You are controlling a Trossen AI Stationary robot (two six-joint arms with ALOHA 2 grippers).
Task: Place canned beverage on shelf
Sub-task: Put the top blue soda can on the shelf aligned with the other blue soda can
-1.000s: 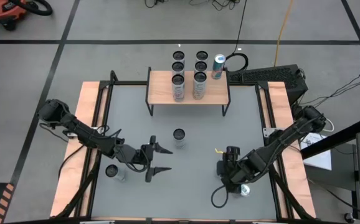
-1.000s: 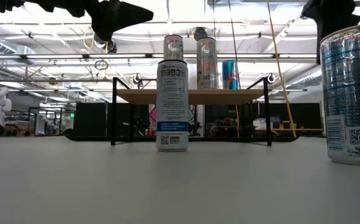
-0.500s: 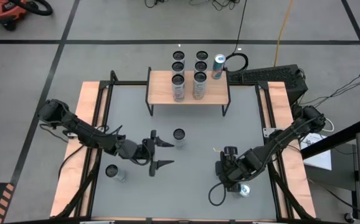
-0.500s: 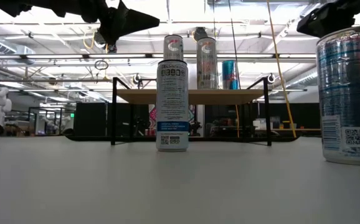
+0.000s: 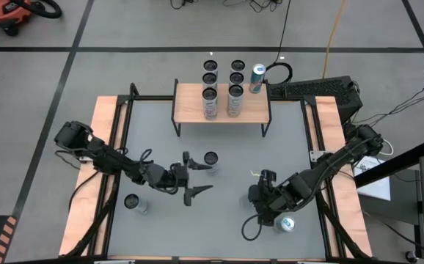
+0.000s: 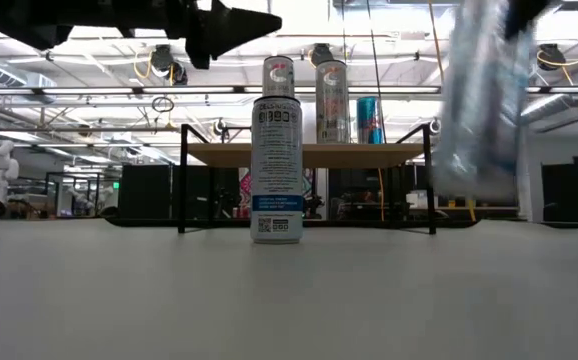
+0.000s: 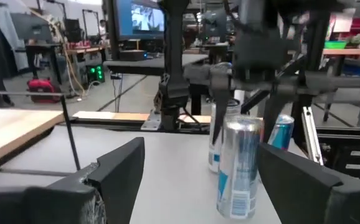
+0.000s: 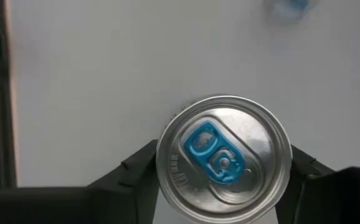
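Observation:
The shelf (image 5: 186, 103), a low wood plank on thin black legs (image 6: 369, 155), stands at the table's far edge and bears seven cans. One silver canned beverage (image 8: 223, 158) is up in the air at the near right (image 6: 479, 100), with my right gripper (image 5: 265, 201) shut on it. A second can (image 5: 210, 159) stands upright on its base at mid-table (image 6: 277, 150). My left gripper (image 5: 210, 178) is open and level just on that can's near side, pointing toward the table's right edge, with nothing between its fingers (image 7: 202, 146). My right gripper pinches the can's upper wall, just under the rim (image 8: 167, 171), between its two fingers (image 8: 127, 180), one on each side. The fingers slant down from above. The can hangs lifted clear of the table, tipped a little, its bottom end (image 6: 474, 185) free.
Another can (image 5: 133, 203) stands at the table's near left. A blue one (image 5: 287, 224) stands just on the near side of my right arm. The other seven cans stand on the shelf (image 5: 223, 72). Wooden side edges (image 5: 103, 169) with black rails border the grey top.
The can at my right gripper stood on the table a second ago. It has since risen clear, gone toward the table's left edge and tipped slightly. My left gripper, still open, has moved toward the table's right edge, up beside the middle can.

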